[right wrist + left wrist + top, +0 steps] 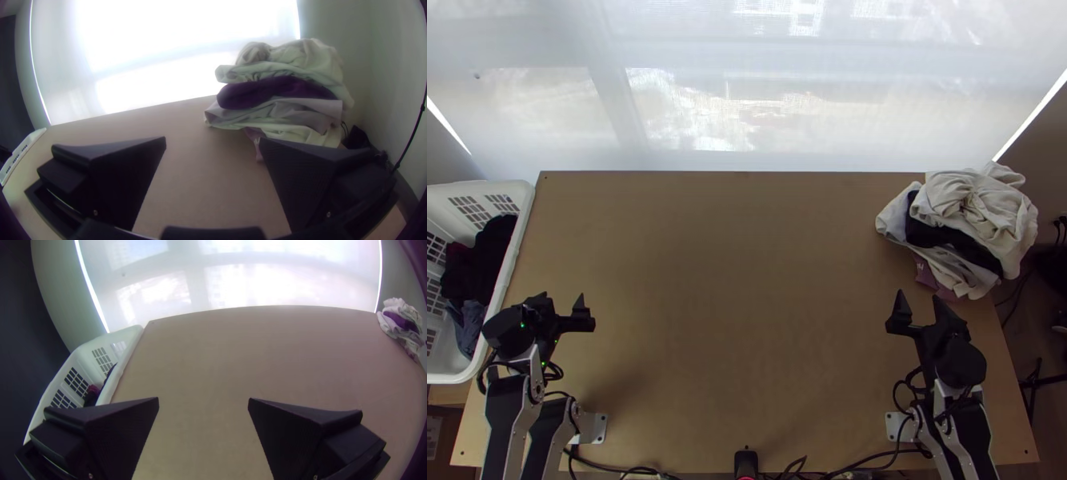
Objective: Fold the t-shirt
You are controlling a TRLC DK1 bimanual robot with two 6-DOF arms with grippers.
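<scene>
While the t-shirt likely lies in the heap (947,234) far right on the table (747,280), my right pincer (919,298) hangs nearby, fingers apart; pinching only the top piece (981,210) should spare the rest.

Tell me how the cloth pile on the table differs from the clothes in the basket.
The cloth pile is mostly pale; the basket clothes are mostly dark. The cloth pile is stacked in layers on the table; the basket clothes lie inside the white basket. Both look rumpled.
</scene>
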